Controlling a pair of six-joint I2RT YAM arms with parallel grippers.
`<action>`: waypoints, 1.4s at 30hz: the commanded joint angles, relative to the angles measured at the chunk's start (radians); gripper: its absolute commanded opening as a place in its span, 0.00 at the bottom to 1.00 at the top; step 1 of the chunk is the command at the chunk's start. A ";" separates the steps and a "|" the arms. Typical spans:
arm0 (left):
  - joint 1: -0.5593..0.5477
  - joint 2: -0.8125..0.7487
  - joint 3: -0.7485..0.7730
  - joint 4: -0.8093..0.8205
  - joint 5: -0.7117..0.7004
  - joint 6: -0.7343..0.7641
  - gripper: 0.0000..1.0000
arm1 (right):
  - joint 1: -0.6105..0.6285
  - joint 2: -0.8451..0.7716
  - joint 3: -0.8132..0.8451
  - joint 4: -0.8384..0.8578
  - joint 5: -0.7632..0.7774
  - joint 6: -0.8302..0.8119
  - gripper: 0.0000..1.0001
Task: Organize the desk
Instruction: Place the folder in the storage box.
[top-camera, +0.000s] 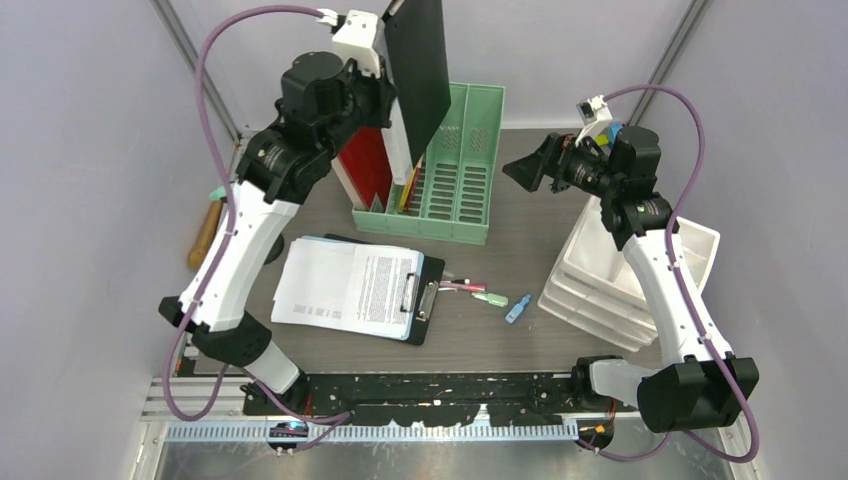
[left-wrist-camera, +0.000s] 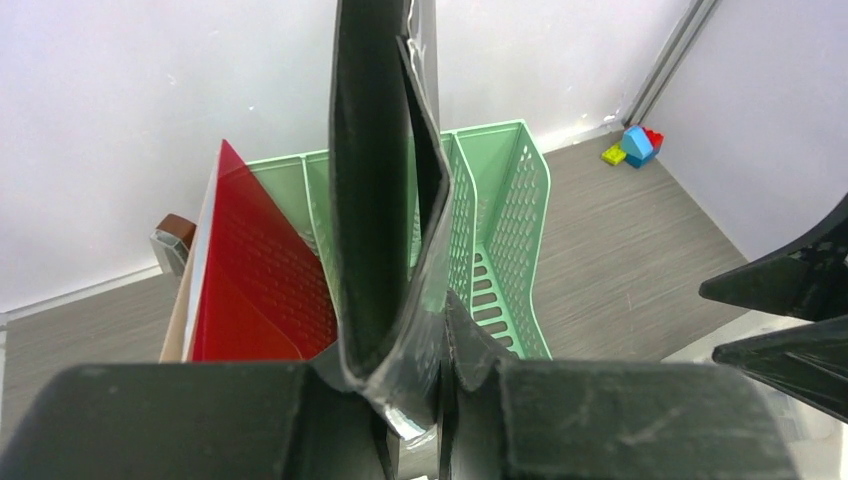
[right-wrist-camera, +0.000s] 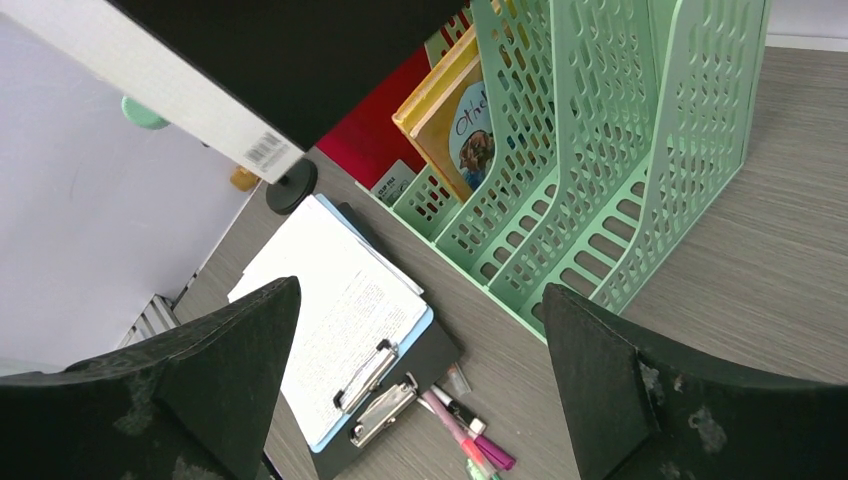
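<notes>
Holding a black folder (top-camera: 420, 60) over the mint-green file rack (top-camera: 478, 120), the left jaws clamp its edge; the right jaws hang wide apart, empty, above the wood-grain desk (top-camera: 520, 260) beside the rack.

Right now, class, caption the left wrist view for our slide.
Left gripper clamps a black binder over the mint file rack.

1 rack (top-camera: 460, 175), 2 clipbds (top-camera: 432, 285), 1 drawer unit (top-camera: 600, 275), 1 blk folder (top-camera: 420, 60).
</notes>
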 joint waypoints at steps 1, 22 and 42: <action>-0.015 0.050 0.071 0.089 -0.030 -0.012 0.00 | -0.006 -0.027 -0.004 0.061 -0.013 0.009 0.98; -0.043 0.124 -0.133 0.365 -0.067 -0.066 0.00 | -0.017 -0.042 -0.036 0.096 -0.014 0.027 0.99; -0.082 0.108 -0.511 0.633 -0.186 -0.003 0.00 | -0.019 -0.045 -0.077 0.143 -0.022 0.050 0.99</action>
